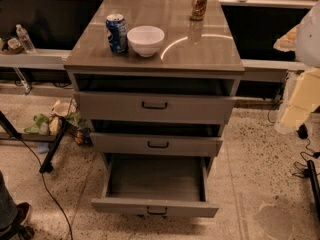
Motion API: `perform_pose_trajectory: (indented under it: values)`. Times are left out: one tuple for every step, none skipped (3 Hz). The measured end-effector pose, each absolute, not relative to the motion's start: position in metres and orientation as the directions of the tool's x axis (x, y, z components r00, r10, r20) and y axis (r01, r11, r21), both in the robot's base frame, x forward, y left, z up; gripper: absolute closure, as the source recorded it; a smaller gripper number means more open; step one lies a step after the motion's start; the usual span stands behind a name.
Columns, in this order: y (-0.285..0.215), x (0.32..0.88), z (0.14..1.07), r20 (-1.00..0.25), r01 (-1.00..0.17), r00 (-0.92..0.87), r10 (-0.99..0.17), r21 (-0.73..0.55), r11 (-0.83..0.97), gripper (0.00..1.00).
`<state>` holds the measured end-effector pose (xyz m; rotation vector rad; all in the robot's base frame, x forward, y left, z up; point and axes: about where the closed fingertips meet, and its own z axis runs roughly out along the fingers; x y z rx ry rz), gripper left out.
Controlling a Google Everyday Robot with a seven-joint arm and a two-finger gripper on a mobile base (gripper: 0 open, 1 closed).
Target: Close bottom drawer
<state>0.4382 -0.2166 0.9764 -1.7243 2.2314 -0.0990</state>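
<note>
The bottom drawer point(155, 207) is the lowest of three in a grey wood-look cabinet. It is pulled far out, and its deep box point(156, 179) shows empty. Its front carries a small black bar handle point(157, 211). The middle drawer point(156, 145) and the top drawer point(154, 107) each stand out a little from the cabinet. My gripper point(292, 115) is the pale cream shape at the right edge, level with the top drawer. It is well to the right of the cabinet and touches nothing.
On the cabinet top point(200, 49) stand a blue can point(117, 33), a white bowl point(145, 40) and a brown can point(199, 3). Bags point(50, 124), a black stand leg point(52, 151) and cables lie on the floor at left. A shoe point(17, 216) is at bottom left.
</note>
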Motion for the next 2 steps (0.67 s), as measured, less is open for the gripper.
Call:
perform_pose_trajectory:
  values:
    - [-0.217, 0.438, 0.976, -0.207, -0.931, -0.221, -0.953, -0.246, 0.270, 0.00]
    - [-0.214, 0.433, 0.954, -0.208, -0.932, -0.229, -0.951, -0.234, 0.276, 0.00]
